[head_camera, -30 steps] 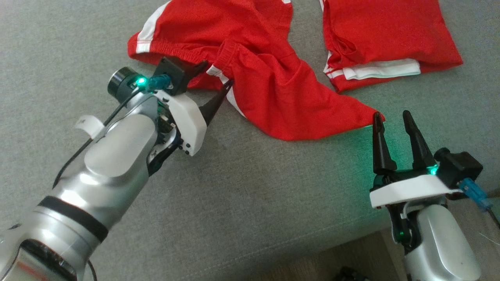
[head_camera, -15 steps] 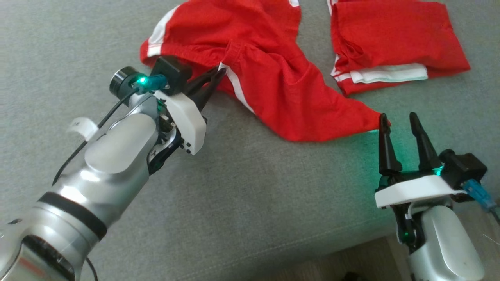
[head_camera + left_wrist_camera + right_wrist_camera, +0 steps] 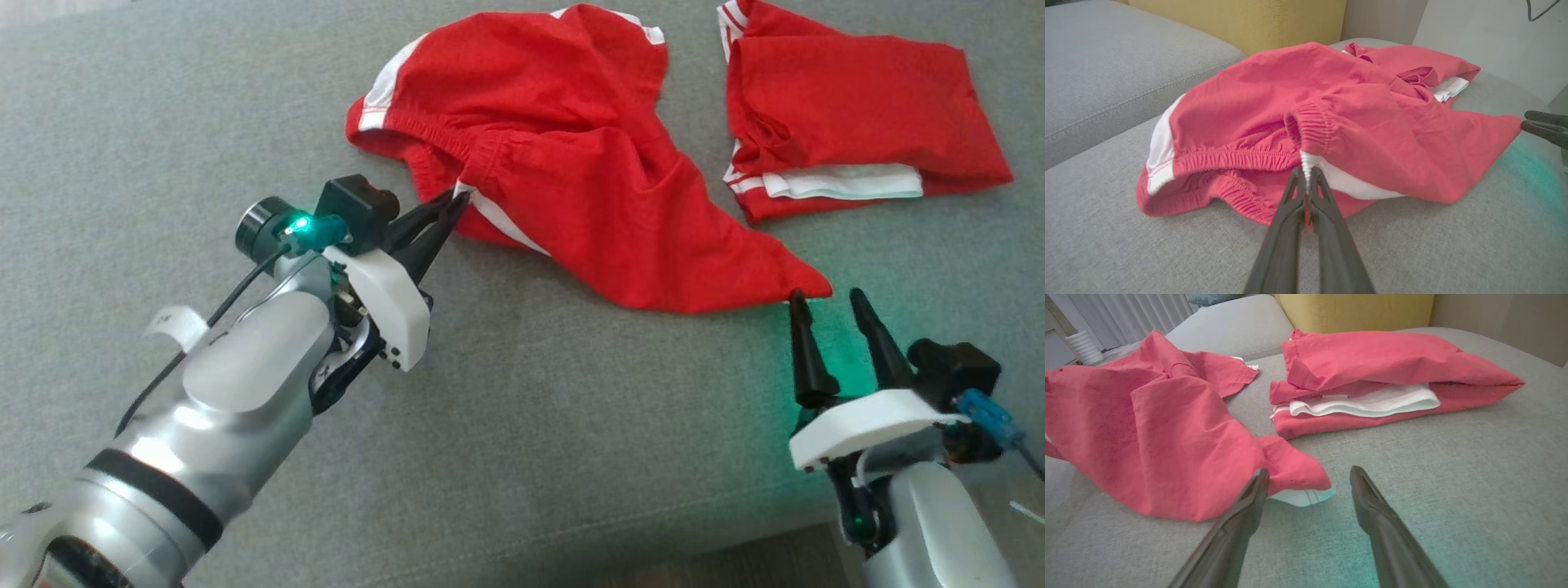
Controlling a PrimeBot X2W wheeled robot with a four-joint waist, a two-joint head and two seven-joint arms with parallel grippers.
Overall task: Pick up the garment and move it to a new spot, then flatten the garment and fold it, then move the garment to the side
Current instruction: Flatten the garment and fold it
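The red garment (image 3: 588, 212), crumpled shorts with white side stripes and a gathered elastic waistband, lay on the grey sofa (image 3: 522, 457) just beside the folded red pile (image 3: 857, 114). The left hand (image 3: 453, 200) was pinched tight on its white-striped waistband, on the side away from the pile. The right hand (image 3: 826, 296) stood spread wide, holding nothing, at the hem corner nearer the pile

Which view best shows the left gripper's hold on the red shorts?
Left wrist view: close up, the left gripper is shut on the red shorts at the waistband's white stripe. The head view shows it smaller. The right wrist view shows the shorts' far corner by the open right gripper.
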